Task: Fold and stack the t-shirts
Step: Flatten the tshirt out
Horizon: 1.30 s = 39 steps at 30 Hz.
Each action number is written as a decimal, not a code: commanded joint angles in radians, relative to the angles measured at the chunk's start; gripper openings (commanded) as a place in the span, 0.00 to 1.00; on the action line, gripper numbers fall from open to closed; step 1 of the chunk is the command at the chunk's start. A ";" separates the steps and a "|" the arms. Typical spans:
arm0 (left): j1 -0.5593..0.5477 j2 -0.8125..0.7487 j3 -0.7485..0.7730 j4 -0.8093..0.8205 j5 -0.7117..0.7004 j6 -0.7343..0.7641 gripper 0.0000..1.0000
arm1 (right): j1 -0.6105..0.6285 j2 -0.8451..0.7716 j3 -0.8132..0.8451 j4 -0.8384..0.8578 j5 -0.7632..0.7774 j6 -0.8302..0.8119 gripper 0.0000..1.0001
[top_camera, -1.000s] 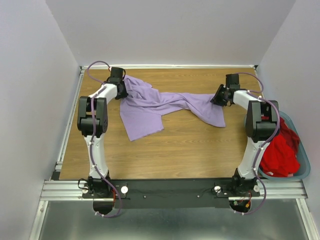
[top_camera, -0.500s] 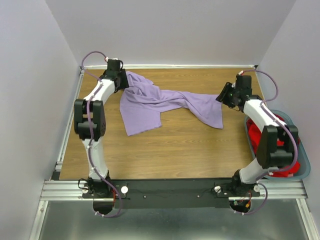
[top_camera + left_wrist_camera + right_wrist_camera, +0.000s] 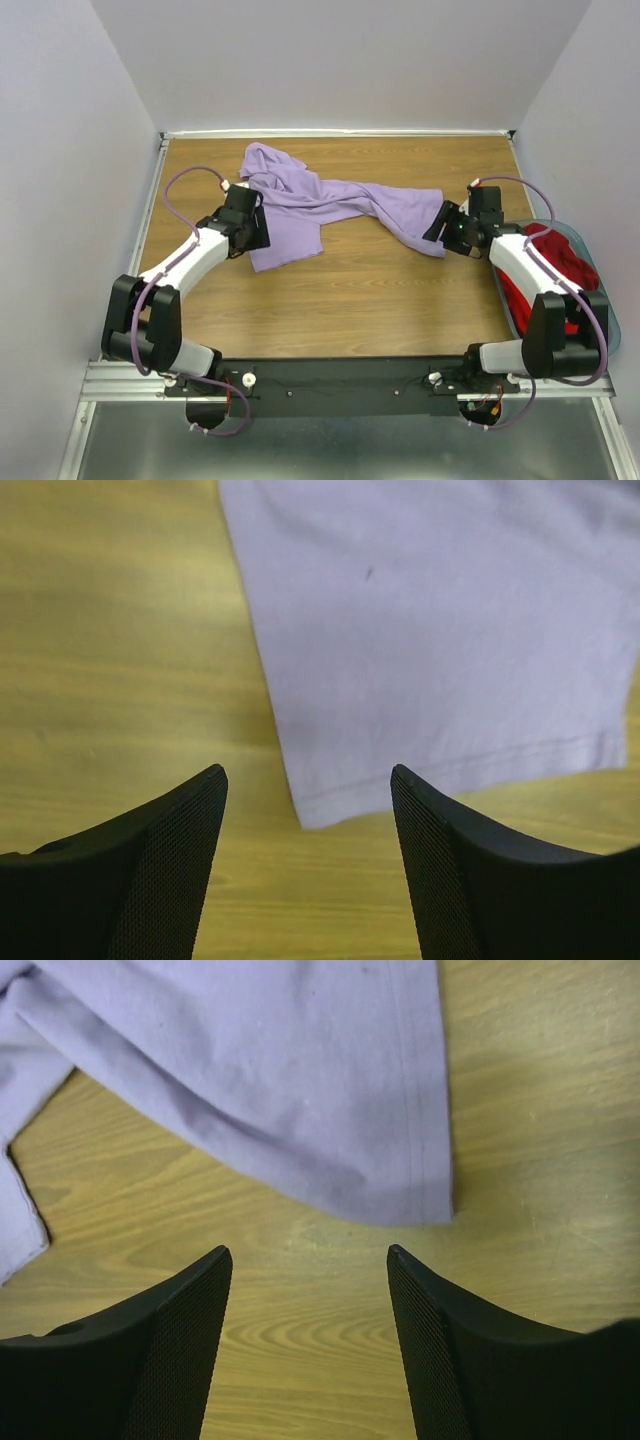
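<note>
While both arms are low over the table (image 3: 350,300), the step in hand seems to be to take two corners of the purple shirt (image 3: 340,200) and pull it flat. The left gripper (image 3: 308,772) has its jaws apart and holds nothing; a hemmed corner of the cloth lies just ahead, between its fingertips. The right gripper (image 3: 309,1250) is also released and empty, with another hemmed corner a little ahead and to the right of its gap.

To do this well, I think each gripper should go forward until the corner is deep between the fingers, then clench on the hem itself and not on a loose fold. The right one needs a small shift to the right first. After that, a slow pull apart should take out the twist in the middle.

From above, the shirt is a long band in the upper half of the frame, running from a bunched end at the upper left down to the middle right, with a wide flap hanging toward the lower left. Where the collar is, I cannot tell.

The red shirt (image 3: 555,290) waits in the basket (image 3: 610,345) at the right edge
</note>
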 commanded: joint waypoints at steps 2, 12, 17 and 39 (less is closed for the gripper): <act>-0.030 0.011 -0.063 -0.045 -0.057 -0.087 0.75 | 0.014 -0.042 -0.032 -0.032 -0.015 -0.026 0.71; -0.091 0.184 -0.007 -0.054 -0.141 -0.116 0.65 | 0.023 -0.088 -0.038 -0.035 0.005 -0.040 0.71; -0.102 0.238 -0.005 -0.065 -0.164 -0.121 0.55 | 0.023 -0.079 -0.035 -0.035 0.008 -0.046 0.71; -0.113 0.098 -0.033 -0.057 -0.175 -0.072 0.00 | 0.051 0.118 0.075 -0.121 0.210 -0.064 0.71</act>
